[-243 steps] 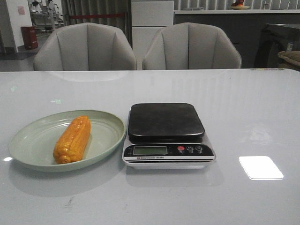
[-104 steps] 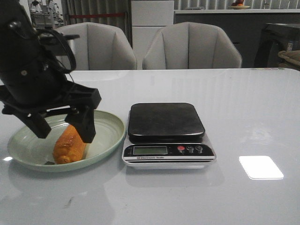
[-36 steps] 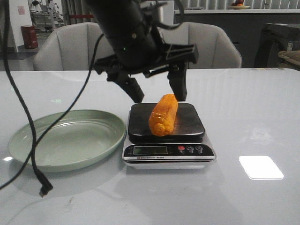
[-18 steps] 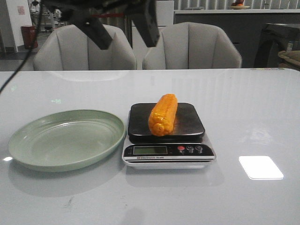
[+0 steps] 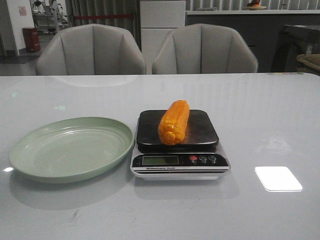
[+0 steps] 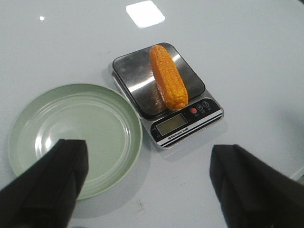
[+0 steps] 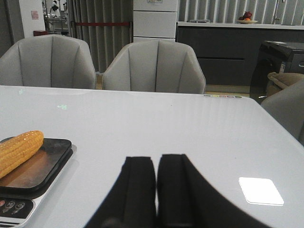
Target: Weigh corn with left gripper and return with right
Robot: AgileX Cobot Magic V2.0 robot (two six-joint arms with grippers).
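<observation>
The left gripper (image 6: 147,183) has lifted away, jaws wide apart, leaving the corn cob (image 5: 174,121) on the kitchen scale (image 5: 178,144), green plate (image 5: 30,150) at nine o'clock. Weighing looks done; the right gripper (image 7: 156,190), fingers together, goes next.

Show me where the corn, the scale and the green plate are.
corn (image 5: 174,122), front view, middle of the cob.
scale (image 5: 160,160), front view, its display.
green plate (image 5: 70,150), front view, bare inner floor.
</observation>
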